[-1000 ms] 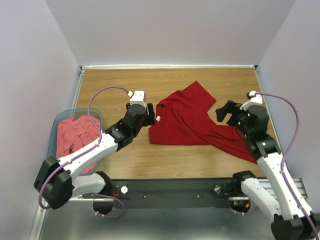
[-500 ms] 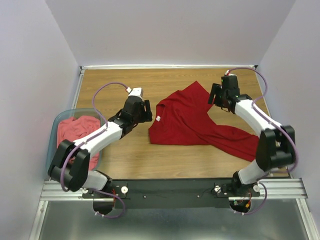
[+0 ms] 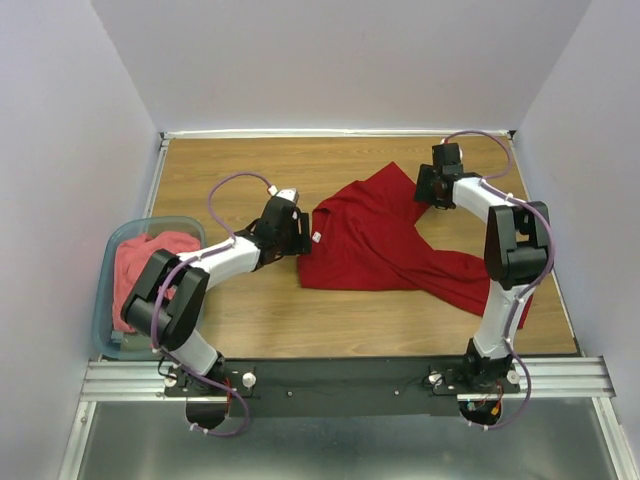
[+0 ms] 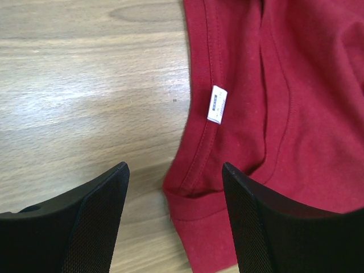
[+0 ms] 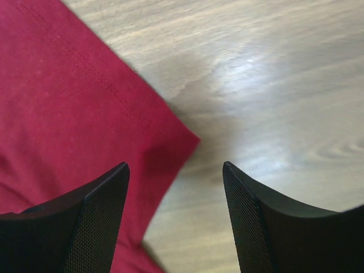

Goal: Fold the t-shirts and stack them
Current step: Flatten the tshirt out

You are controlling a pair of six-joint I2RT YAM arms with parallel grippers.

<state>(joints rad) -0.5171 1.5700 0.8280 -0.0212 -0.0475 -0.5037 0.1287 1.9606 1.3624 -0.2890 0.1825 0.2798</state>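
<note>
A crimson t-shirt (image 3: 385, 235) lies crumpled on the wooden table, its white neck label (image 4: 216, 104) facing up near its left edge. My left gripper (image 3: 298, 232) is open just above the shirt's left corner, jaws straddling the collar hem (image 4: 196, 187). My right gripper (image 3: 423, 186) is open above the shirt's far right corner (image 5: 179, 139), which lies between the jaws. A coral-pink t-shirt (image 3: 140, 270) sits bunched in the tub at the left.
The translucent blue-grey tub (image 3: 108, 262) stands at the table's left edge. Grey walls enclose the table on three sides. Bare wood (image 3: 330, 320) lies in front of the shirt, ahead of the metal rail.
My right arm swung from the near right up to the shirt's far right corner. My left gripper moved down to the shirt's left corner.
</note>
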